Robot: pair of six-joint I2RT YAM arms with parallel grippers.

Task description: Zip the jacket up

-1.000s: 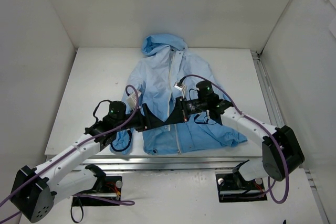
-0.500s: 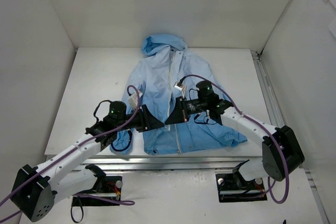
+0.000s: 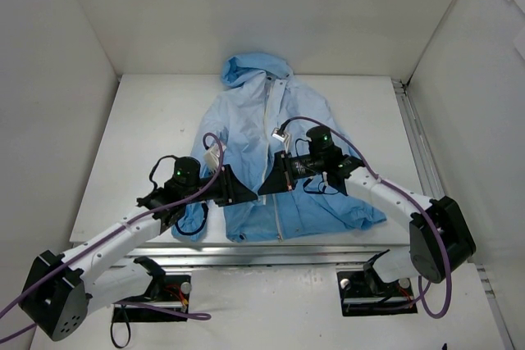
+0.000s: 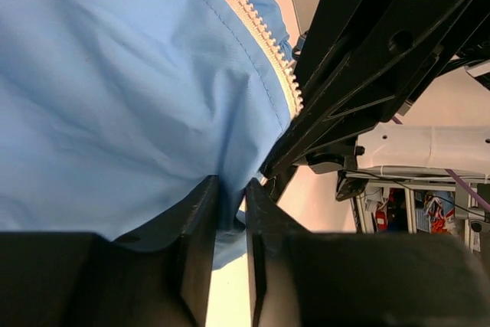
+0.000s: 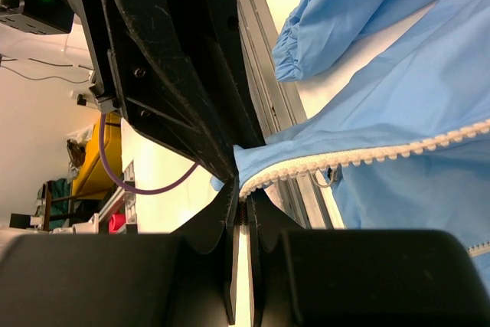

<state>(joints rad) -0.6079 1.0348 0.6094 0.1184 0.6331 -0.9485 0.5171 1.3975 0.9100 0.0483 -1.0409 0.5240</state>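
The light-blue hooded jacket (image 3: 246,133) lies flat on the white table, hood at the back, its white zipper strip (image 3: 268,120) running down the middle. My left gripper (image 3: 244,192) is shut on a fold of the jacket's left front panel (image 4: 115,89) beside the zipper teeth (image 4: 264,36). My right gripper (image 3: 264,186) is shut on the zipper edge (image 5: 344,158) of the jacket, lifted a little above the table. The two grippers meet tip to tip over the jacket's lower front. A small metal zipper pull (image 5: 328,178) hangs under the teeth.
White walls enclose the table (image 3: 148,129) at the back and both sides. A metal rail (image 3: 414,141) runs along the table's right edge and another along its front (image 3: 271,252). Purple cables loop over both arms.
My left gripper has closed its jaws. The right arm and the jacket have stayed in place.
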